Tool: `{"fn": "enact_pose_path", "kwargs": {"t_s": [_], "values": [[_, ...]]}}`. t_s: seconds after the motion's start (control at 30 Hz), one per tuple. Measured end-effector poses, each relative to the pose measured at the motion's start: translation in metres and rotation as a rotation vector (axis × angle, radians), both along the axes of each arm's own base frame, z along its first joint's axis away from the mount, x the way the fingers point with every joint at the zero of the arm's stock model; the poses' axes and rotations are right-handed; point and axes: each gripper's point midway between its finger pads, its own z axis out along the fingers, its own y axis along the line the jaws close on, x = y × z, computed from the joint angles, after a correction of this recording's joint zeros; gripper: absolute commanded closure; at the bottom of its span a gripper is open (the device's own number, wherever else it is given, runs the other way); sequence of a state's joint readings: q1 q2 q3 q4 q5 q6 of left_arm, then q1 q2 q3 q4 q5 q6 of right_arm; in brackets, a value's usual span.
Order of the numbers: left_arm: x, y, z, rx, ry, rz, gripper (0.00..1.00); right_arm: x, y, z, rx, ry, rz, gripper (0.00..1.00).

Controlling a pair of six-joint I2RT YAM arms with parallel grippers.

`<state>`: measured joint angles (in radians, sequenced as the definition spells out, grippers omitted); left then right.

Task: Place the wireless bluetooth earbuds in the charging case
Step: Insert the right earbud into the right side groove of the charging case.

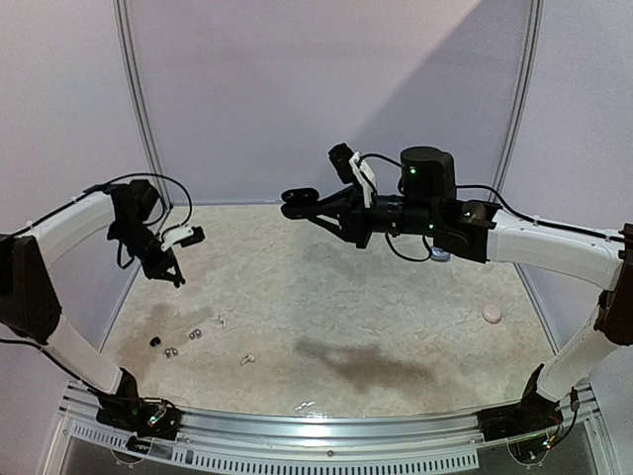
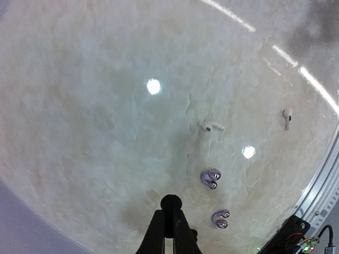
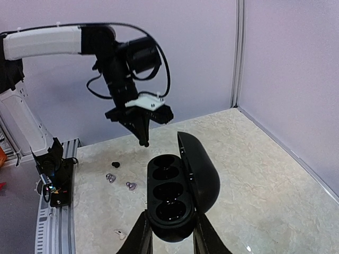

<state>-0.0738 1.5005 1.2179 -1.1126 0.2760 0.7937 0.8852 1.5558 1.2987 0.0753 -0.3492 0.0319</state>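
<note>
The wireless bluetooth earbuds (image 1: 195,333) lie scattered, apart from one another, near the table's (image 1: 396,297) front-left edge. One black earbud (image 2: 170,201) is pinched in the left gripper (image 2: 170,210), which hangs above them. The right gripper (image 3: 172,225) clamps the open charging case (image 3: 177,193) high over the far middle, with bare tabletop beneath it.

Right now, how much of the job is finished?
Done: the case is open, held up by the right gripper. In hand: the left gripper pinches what looks like a black earbud. Left: five more earbuds lie on the table, and the case's sockets look empty.
</note>
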Motion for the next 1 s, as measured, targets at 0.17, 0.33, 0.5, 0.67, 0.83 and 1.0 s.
{"fn": "enact_pose_path", "kwargs": {"t_s": [0.17,0.33,0.5,0.67,0.83,1.0], "values": [[0.019,-0.058,0.113,-0.075,-0.272,-0.239,1.0,-0.013,0.006,0.001,-0.012,-0.062,0.069,1.0],[0.014,-0.1,0.215,-0.163,-0.535,-0.383,1.0,-0.026,0.012,0.006,-0.013,-0.146,0.138,1.0],[-0.033,-0.152,0.254,-0.256,-0.602,-0.558,1.0,-0.039,0.023,0.018,0.022,-0.241,0.216,1.0],[-0.063,-0.181,0.267,-0.307,-0.606,-0.654,1.0,-0.043,0.04,0.024,0.054,-0.294,0.27,1.0],[-0.086,-0.207,0.277,-0.342,-0.614,-0.736,1.0,-0.043,0.046,0.023,0.059,-0.307,0.292,1.0],[-0.087,-0.21,0.275,-0.336,-0.609,-0.745,1.0,-0.045,0.047,0.027,0.07,-0.319,0.298,1.0]]}}
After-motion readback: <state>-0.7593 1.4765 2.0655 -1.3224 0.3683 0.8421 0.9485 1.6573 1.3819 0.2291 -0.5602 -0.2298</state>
